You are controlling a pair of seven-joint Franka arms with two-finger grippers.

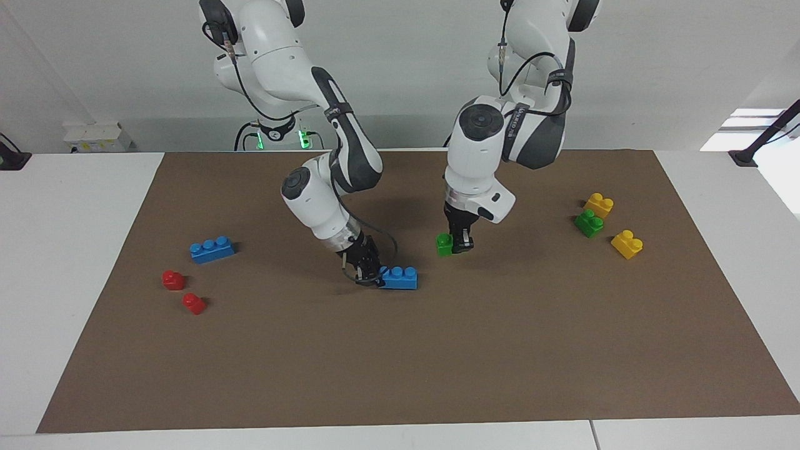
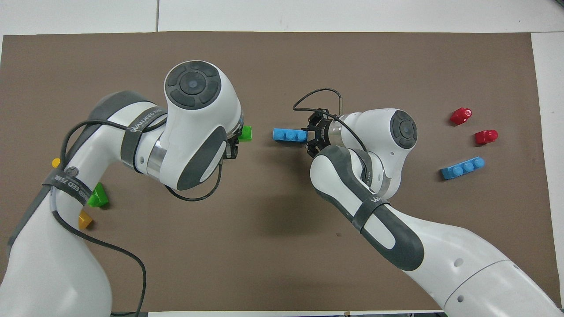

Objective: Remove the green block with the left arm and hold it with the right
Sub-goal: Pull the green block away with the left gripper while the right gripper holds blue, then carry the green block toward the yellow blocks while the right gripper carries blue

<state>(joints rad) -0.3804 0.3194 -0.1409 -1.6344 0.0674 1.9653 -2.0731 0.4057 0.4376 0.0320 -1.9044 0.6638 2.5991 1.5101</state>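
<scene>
From the facing view, the left tool [image 1: 458,244] hangs over the brown mat [image 1: 437,350] with its fingers closed on the green block [image 1: 444,244], which is lifted clear of the blue brick [image 1: 400,277] it belonged to. The right tool [image 1: 367,273] is down at the end of that blue brick toward the right arm's end of the tabletop, clamped on it and pinning it to the mat. Another green block [image 1: 589,222] sits with two yellow bricks [image 1: 599,204] near the left arm's end, and a second blue brick [image 1: 212,249] and two red pieces [image 1: 174,279] lie near the right arm's end. From overhead, the green block [image 2: 246,133] pokes out from under the left wrist, well apart from the blue brick [image 2: 289,134], whose end sits inside the right tool [image 2: 313,135]. The block looks held by one edge only, so I judge it could twist or drop if the arm swings fast; the pinned brick could also skid if the right grip eases off. Lettering shows on both forearm bands, but I cannot read it with confidence.
</scene>
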